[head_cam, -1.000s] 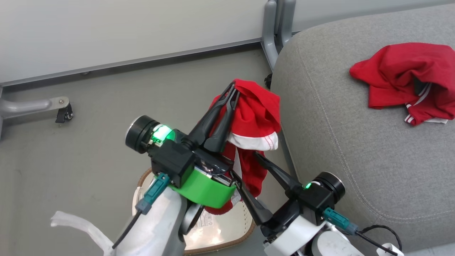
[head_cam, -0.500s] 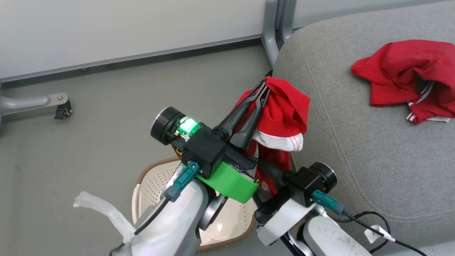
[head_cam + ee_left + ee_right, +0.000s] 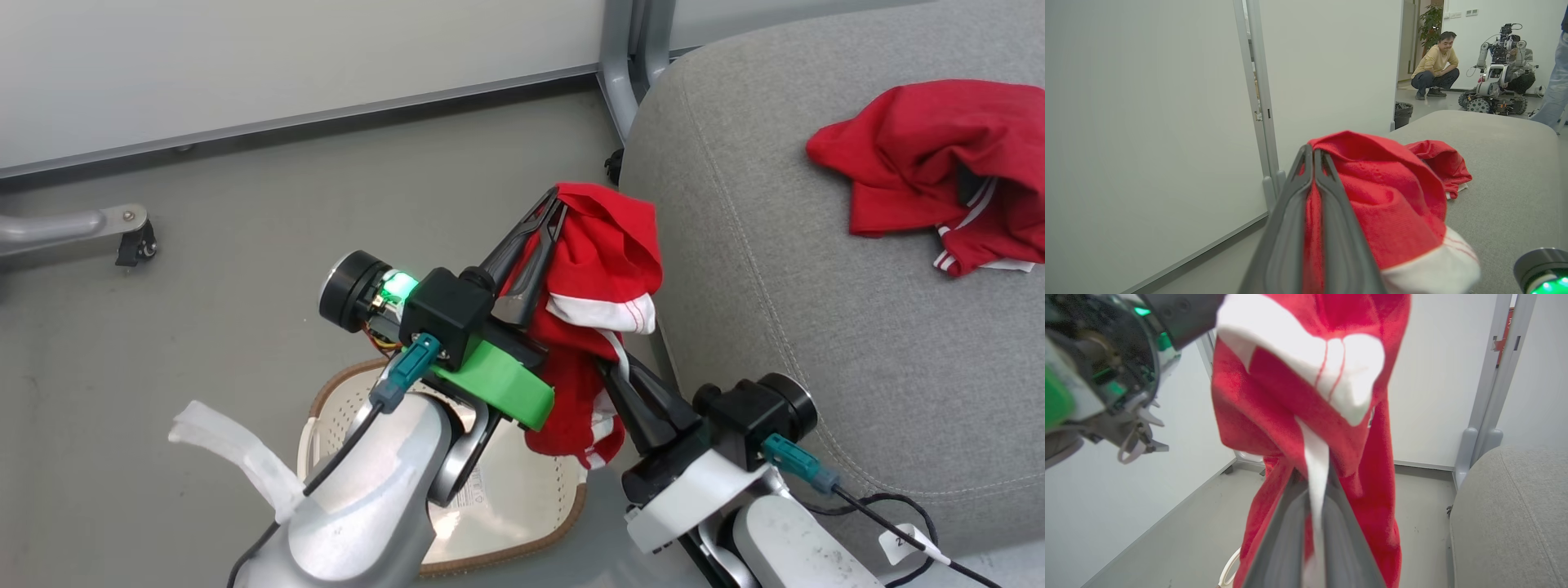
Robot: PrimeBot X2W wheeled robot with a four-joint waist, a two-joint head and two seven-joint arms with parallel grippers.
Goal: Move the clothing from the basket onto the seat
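1. Broadly, the grey floor (image 3: 245, 245) takes up the left of the head view, with a pale wall panel (image 3: 286, 57) along its far edge.
2. The seat (image 3: 775, 310), a big grey cushion with a stitched seam, fills the right side. Its rounded corner sits just beside the two arms.
3. The basket (image 3: 539, 498) stands on the floor below the arms, close to the seat's near corner. What shows of its cream perforated bottom is bare apart from a printed label, though the left forearm covers part of it.
4. One red garment on the seat (image 3: 914, 155) lies crumpled towards the far right, white stripes showing at its lower edge.
5. The hanging garment (image 3: 604, 245) is up in the air between basket and seat. It is red with a white hem and drapes down from the left gripper's tips, with its lowest folds over the basket's right rim.
6. The left gripper (image 3: 557, 200) points up and away with its fingers pressed together on the top fold of the hanging garment; red cloth shows between them in the left wrist view.
7. The right gripper (image 3: 608, 371) reaches in from lower down, fingers closed on the same garment. In the right wrist view a white strip of trim runs down between them.
8. A castered metal leg (image 3: 135, 243) rests on the floor at far left.
9. Far off, in the left wrist view, a person (image 3: 1435, 65) crouches beside another wheeled robot (image 3: 1498, 81).
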